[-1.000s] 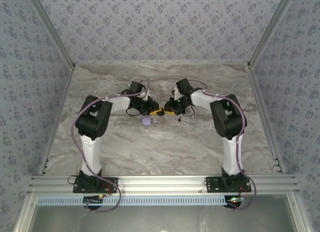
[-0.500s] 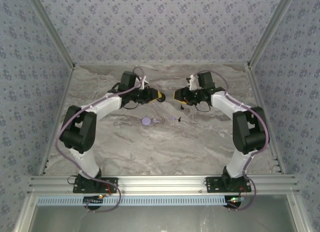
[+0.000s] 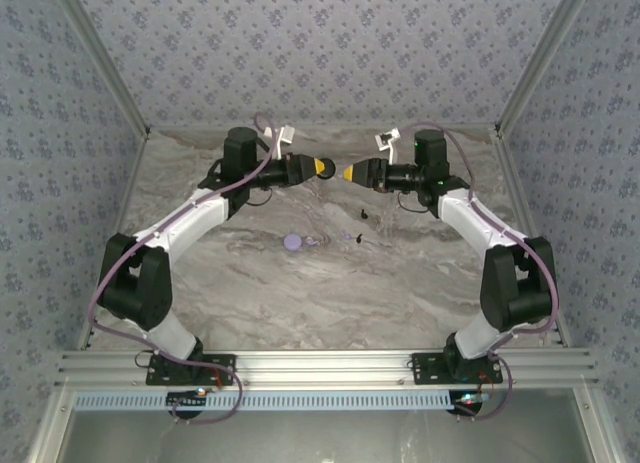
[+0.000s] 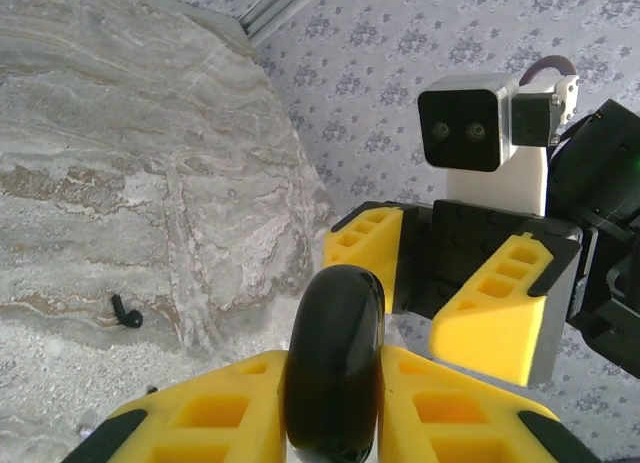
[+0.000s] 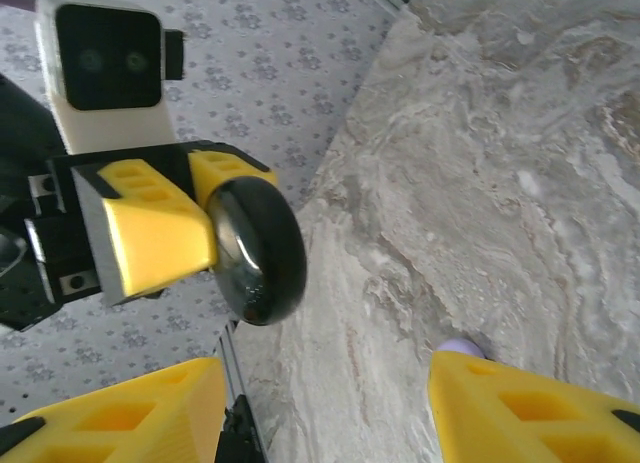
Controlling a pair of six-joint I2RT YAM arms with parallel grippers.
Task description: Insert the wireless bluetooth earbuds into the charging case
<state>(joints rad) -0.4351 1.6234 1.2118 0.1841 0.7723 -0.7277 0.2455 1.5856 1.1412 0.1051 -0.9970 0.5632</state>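
Seeing lilac disc [image 3: 293, 242] flat on worktop [image 3: 400, 283], mid-scene, nearer than both jaws. Spotting earbuds [image 3: 357, 237] as tiny dark bits right of case, apart from it; second earbud [image 3: 363, 214] slightly farther back. Got left jaws pinching black round charging case, held up off worktop. Got right jaws spread, facing case, close, not touching. Noting grey marbled worktop, floral-patterned walls [image 3: 320, 53], aluminium rail [image 3: 320, 363] along near edge.
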